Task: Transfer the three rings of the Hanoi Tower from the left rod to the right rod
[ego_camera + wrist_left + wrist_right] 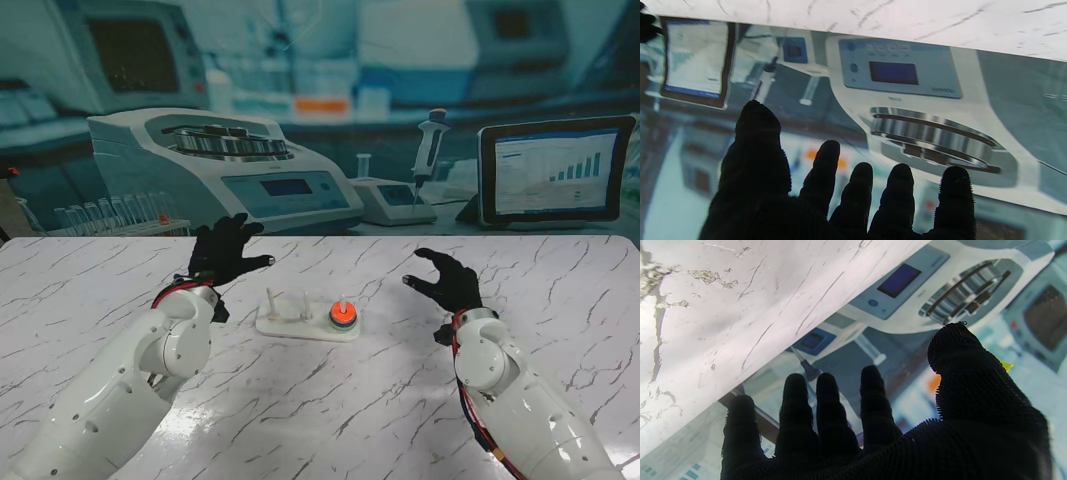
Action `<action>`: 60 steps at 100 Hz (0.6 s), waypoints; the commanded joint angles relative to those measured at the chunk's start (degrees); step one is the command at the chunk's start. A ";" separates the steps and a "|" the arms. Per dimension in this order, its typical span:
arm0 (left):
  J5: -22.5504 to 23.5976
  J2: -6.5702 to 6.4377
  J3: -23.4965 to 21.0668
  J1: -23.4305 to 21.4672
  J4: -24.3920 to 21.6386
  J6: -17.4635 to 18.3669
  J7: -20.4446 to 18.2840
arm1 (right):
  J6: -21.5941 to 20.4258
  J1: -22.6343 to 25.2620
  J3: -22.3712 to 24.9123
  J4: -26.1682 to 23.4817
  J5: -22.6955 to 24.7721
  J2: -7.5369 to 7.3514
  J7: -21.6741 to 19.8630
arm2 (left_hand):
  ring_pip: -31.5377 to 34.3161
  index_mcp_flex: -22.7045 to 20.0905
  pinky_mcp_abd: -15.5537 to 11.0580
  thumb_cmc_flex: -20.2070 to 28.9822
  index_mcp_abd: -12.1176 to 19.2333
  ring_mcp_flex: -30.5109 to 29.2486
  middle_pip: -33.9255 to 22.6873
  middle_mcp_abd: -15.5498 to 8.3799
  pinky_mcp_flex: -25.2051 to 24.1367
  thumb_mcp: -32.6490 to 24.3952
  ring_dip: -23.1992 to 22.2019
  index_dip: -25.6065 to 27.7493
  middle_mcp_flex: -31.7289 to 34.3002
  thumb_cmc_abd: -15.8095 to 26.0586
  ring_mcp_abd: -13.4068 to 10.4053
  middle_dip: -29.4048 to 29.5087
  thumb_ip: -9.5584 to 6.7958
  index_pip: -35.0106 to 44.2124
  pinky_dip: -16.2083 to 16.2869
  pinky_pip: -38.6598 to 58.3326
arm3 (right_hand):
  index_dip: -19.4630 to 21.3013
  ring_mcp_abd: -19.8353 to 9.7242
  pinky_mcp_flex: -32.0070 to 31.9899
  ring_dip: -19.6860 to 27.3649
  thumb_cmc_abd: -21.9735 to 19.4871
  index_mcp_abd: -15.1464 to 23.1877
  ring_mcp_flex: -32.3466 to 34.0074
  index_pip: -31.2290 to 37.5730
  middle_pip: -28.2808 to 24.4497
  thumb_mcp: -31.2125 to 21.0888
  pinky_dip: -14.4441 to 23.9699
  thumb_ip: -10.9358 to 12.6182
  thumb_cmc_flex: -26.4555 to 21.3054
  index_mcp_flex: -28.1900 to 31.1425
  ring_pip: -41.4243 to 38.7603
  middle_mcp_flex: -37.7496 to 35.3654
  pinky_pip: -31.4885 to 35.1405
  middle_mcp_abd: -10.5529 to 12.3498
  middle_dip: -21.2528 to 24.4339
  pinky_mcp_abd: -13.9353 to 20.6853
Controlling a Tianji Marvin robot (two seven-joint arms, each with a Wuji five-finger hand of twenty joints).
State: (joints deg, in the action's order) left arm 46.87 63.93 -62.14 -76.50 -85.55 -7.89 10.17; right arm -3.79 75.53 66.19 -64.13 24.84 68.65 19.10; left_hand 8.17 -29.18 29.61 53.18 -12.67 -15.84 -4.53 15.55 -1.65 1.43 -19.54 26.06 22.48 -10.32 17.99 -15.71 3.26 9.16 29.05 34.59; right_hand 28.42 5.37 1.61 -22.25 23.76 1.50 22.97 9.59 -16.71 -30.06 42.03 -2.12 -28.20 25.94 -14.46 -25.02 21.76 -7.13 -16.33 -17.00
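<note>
Three rings (343, 315) sit stacked on the right rod of the white base (300, 326), orange on top with darker ones under it; their exact colours are too small to make out. Left rod (270, 300) and middle rod (302, 301) stand bare. The base rests on the marble table (330, 410), roughly midway between my two hands.

My left hand (226, 251) is raised over the table, to the left of the base and farther from me than it, with the fingers spread and nothing in the grasp. It is apart from the base, with the left rod the nearest part of the tower to it. In the left wrist view the five fingers (824, 166) stand separate against the printed laboratory backdrop (907, 100), and no ring shows there.

My right hand (446, 279) is raised to the right of the base, well apart from the rings, with the fingers loosely curled and the thumb held away from them, holding nothing. In the right wrist view the fingers (796, 400) and thumb (960, 353) are apart, with table edge and backdrop beyond them; the tower is outside that view.
</note>
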 commanded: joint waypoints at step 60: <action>-7.12 2.62 -1.87 -3.35 9.78 -2.17 7.76 | -6.64 1.26 0.42 -2.78 4.01 -1.51 -3.76 | -5.08 6.53 -3.13 -7.16 4.55 8.57 2.35 -3.22 -4.94 1.30 3.67 -5.89 -4.92 8.98 -4.18 2.03 0.34 -4.89 -10.27 -16.15 | -2.38 -5.95 0.89 6.98 0.34 2.26 -1.71 -2.40 7.98 -5.08 -3.10 1.08 8.79 1.12 8.60 -3.11 -2.22 3.80 5.09 4.70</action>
State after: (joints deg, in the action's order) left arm 40.04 66.10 -64.15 -79.19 -76.26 -10.85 18.60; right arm -10.21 76.23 66.80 -66.04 28.29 67.21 15.26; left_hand 4.23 -24.34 25.61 47.76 -9.84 -9.30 -3.20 13.83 -5.34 1.60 -16.74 21.11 19.83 -3.87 15.38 -14.49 3.26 4.86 19.47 21.31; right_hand 27.30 1.88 2.16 -16.50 23.74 1.53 22.88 8.80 -9.85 -34.48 39.85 -2.10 -21.58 25.94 -7.32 -26.51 20.89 -4.69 -11.73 -17.01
